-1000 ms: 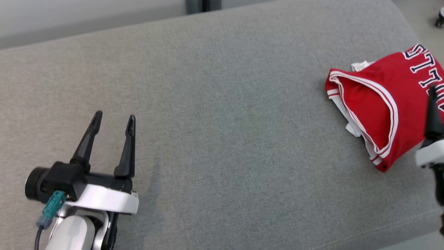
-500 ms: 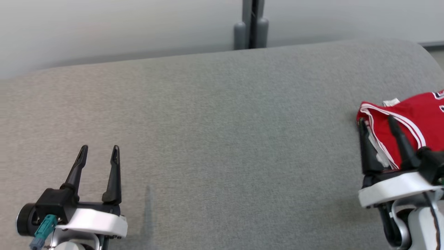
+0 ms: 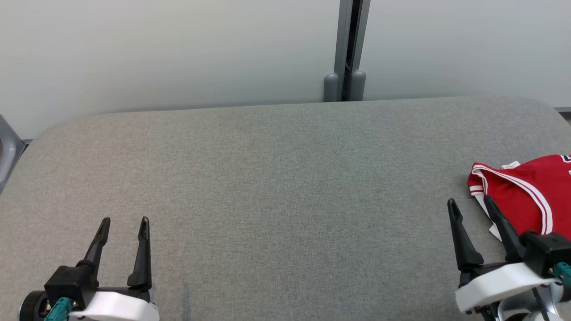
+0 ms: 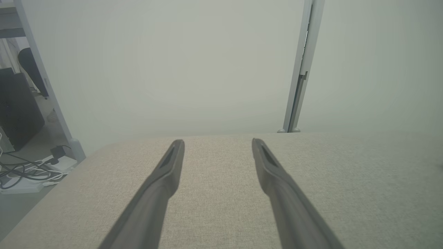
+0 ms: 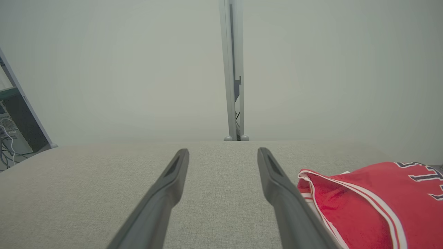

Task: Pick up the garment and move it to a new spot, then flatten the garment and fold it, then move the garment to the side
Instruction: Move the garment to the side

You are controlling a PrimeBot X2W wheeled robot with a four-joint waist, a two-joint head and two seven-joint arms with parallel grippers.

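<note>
The garment (image 3: pixel 526 196) is a red jersey with white trim and dark lettering, folded into a bundle at the far right of the grey padded surface (image 3: pixel 285 187). In the right wrist view the garment (image 5: pixel 373 204) lies just right of my right fingers. My right gripper (image 3: pixel 469 205) stands open and empty at the lower right, its outer finger close beside the jersey's near corner. My left gripper (image 3: pixel 124 222) is open and empty at the lower left, far from the jersey. Both grippers (image 4: pixel 218 141) (image 5: pixel 223 150) point toward the back wall.
A pale wall with a grey vertical post (image 3: pixel 347 49) stands behind the surface. Beyond the surface's left end, a metal frame leg (image 4: pixel 45 90), cables (image 4: pixel 24 171) and a dark box stand on the floor. A grey piece (image 3: pixel 6 147) shows at the left edge.
The head camera has tilted up, bringing the wall into view and shifting the whole picture. My right gripper has drawn back off the jersey to its near left corner. The left gripper stays open.
</note>
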